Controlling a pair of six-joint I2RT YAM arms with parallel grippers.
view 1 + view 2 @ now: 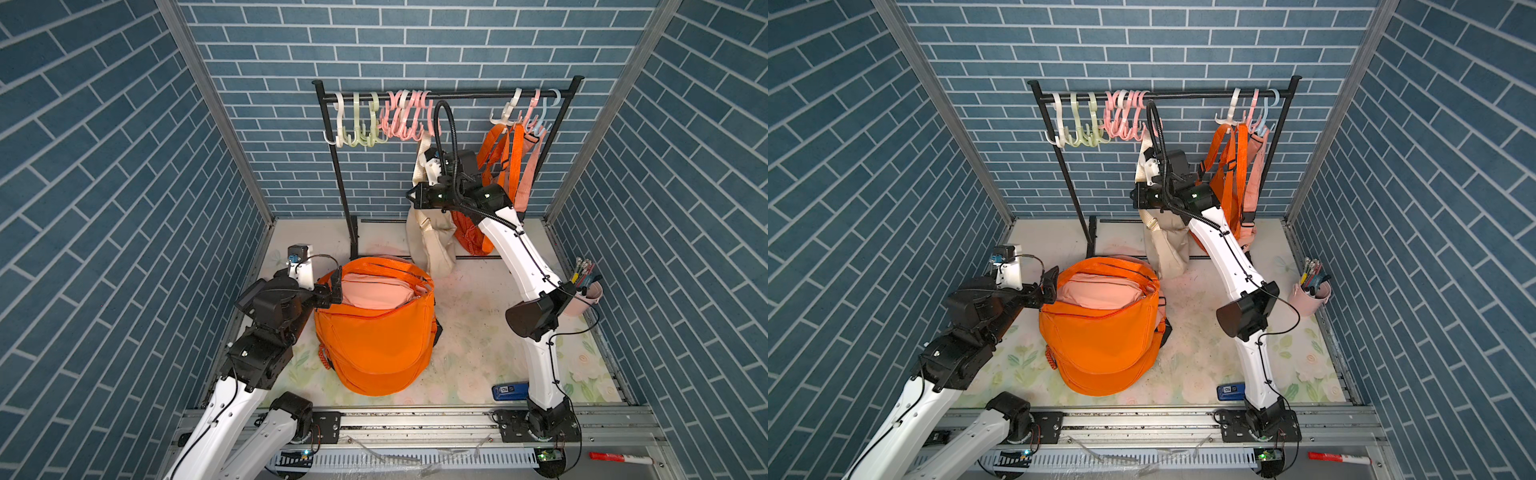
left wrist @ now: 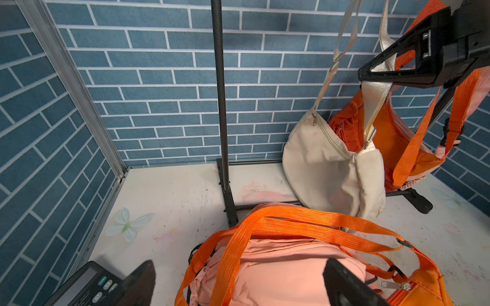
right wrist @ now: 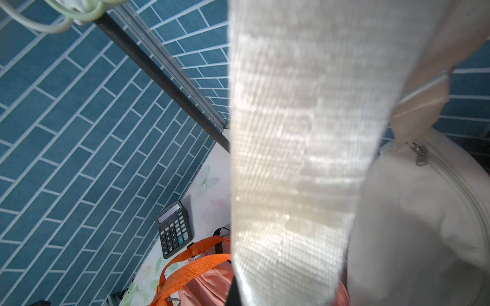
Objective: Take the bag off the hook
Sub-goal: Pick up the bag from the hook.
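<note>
A cream shoulder bag (image 1: pixel 428 245) (image 2: pixel 326 169) hangs low at the black rack, its bottom on the table. Its strap (image 3: pixel 291 132) runs up to the pink hooks (image 1: pixel 409 120) on the rail; whether it still rests on a hook is hidden. My right gripper (image 1: pixel 411 195) (image 2: pixel 371 72) is shut on that strap, well below the hooks. My left gripper (image 1: pixel 334 291) (image 2: pixel 238 280) stands open at the top of an orange backpack (image 1: pixel 374 345), with nothing between its fingers.
The backpack holds a pink bag (image 2: pixel 278 273) and stands mid-table. Another orange bag (image 1: pixel 498 158) hangs from hooks at the rail's right end. A calculator (image 3: pixel 173 229) lies by the left wall. A pink pen cup (image 1: pixel 584 291) and a blue device (image 1: pixel 509 390) sit at the right.
</note>
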